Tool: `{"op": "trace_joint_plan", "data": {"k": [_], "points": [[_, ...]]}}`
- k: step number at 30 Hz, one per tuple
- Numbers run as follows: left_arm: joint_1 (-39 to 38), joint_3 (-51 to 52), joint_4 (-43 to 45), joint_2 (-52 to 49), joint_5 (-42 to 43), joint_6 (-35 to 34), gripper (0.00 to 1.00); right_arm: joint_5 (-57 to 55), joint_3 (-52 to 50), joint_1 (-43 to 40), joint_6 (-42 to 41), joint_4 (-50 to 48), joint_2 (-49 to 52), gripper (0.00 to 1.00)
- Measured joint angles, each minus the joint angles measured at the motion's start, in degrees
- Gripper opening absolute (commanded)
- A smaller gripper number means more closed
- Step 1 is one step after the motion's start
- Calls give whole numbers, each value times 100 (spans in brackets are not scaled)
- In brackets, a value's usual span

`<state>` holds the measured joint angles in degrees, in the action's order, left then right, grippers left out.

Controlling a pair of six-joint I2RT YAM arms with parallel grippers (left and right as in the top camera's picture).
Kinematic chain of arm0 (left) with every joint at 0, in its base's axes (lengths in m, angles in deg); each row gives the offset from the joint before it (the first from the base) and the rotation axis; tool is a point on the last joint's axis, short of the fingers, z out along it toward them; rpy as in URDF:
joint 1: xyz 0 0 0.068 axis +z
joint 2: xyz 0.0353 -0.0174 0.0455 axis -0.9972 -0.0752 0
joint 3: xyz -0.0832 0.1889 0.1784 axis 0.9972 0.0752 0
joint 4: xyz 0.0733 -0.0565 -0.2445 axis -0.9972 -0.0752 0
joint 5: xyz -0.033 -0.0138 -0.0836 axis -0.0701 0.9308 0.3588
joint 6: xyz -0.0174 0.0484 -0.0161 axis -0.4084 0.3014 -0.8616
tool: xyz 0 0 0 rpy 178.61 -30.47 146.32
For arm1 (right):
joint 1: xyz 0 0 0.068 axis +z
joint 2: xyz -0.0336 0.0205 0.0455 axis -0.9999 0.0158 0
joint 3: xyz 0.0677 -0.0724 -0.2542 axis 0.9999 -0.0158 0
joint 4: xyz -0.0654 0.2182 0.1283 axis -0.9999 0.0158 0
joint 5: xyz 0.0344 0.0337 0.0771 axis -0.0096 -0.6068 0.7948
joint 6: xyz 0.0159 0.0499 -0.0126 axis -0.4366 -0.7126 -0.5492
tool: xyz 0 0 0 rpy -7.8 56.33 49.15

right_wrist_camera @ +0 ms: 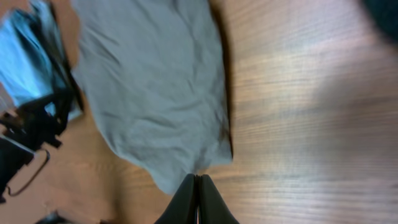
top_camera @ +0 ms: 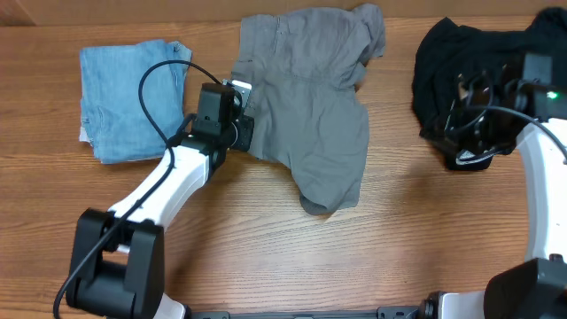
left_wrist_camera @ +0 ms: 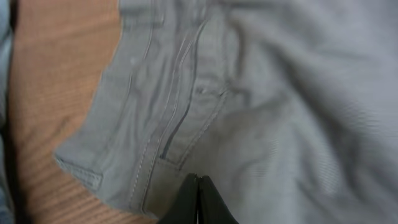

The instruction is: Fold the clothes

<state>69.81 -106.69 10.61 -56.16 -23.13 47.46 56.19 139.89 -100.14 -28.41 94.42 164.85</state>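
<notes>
A: Overhead, the grey shorts [top_camera: 310,106] lie rumpled at twelve o'clock on the wooden table [top_camera: 425,230], with one leg trailing down toward six.

B: And the left gripper [left_wrist_camera: 198,180] sits at the shorts' nine o'clock edge. Its fingers are pressed flat together, tips over the cloth just beside a stitched pocket seam.

A: Any fabric pinched in there?

B: None that shows between them (the wrist view is soft, but the two fingers meet cleanly).

A: Over to the right gripper [right_wrist_camera: 198,180]. The fingers are closed tight against each other, with nothing held. From its own camera the shorts' leg hem lies just past the tips at twelve o'clock, with bare wood out toward three.

B: The right arm is over at two o'clock, above the crumpled black garment [top_camera: 452,62], well apart from the shorts.

A: A folded light-blue denim garment [top_camera: 124,106] rests at ten o'clock, near the left arm.
</notes>
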Motion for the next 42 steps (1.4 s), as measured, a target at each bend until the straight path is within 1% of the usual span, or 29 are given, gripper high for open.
{"op": "trace_joint_plan", "data": {"k": [1,3,5,12,14,15,18,21,25,28,30,32,35,38,41,42], "points": [[0,0,17,-92,-52,-66,4,42,-234,35,-13,-133,0,35],[2,0,48,-251,-125,-168,4,151,-717,116,-66,-365,4,56],[22,0,57,-369,-157,-256,4,282,-1150,195,-90,-590,4,61],[103,0,13,-726,-192,-498,4,514,-2339,354,-249,-1405,4,62],[103,0,15,-750,-192,-538,4,509,-2542,518,-267,-1596,4,64],[103,0,20,-750,-192,-566,4,435,-2667,793,-304,-1801,4,66],[103,0,15,-752,-192,-599,4,20,-2702,1266,-514,-1965,2,66],[103,0,-4,-752,-192,-601,4,-623,-2704,2063,-835,-2039,4,67],[103,0,-28,-752,-192,-614,4,-1012,-2712,2830,-1054,-2205,4,67],[103,0,-31,-752,-192,-614,4,-1405,-2712,3460,-1290,-2450,4,68],[103,0,-31,-752,-192,-614,4,-1759,-2712,3807,-1449,-2588,4,72],[103,0,-31,-752,-192,-614,4,-2229,-2715,4118,-1609,-2730,4,72],[103,0,-33,-752,-192,-614,4,-2629,-2715,4360,-1742,-2892,4,72],[103,0,-76,-752,-192,-614,4,-2863,-2715,4568,-1808,-2889,4,76],[103,0,-85,-752,-192,-614,4,-2887,-2656,4752,-1838,-2422,4,76],[103,0,-87,-752,-192,-614,4,-2879,-2623,4758,-1845,-2365,-4,78]]}}
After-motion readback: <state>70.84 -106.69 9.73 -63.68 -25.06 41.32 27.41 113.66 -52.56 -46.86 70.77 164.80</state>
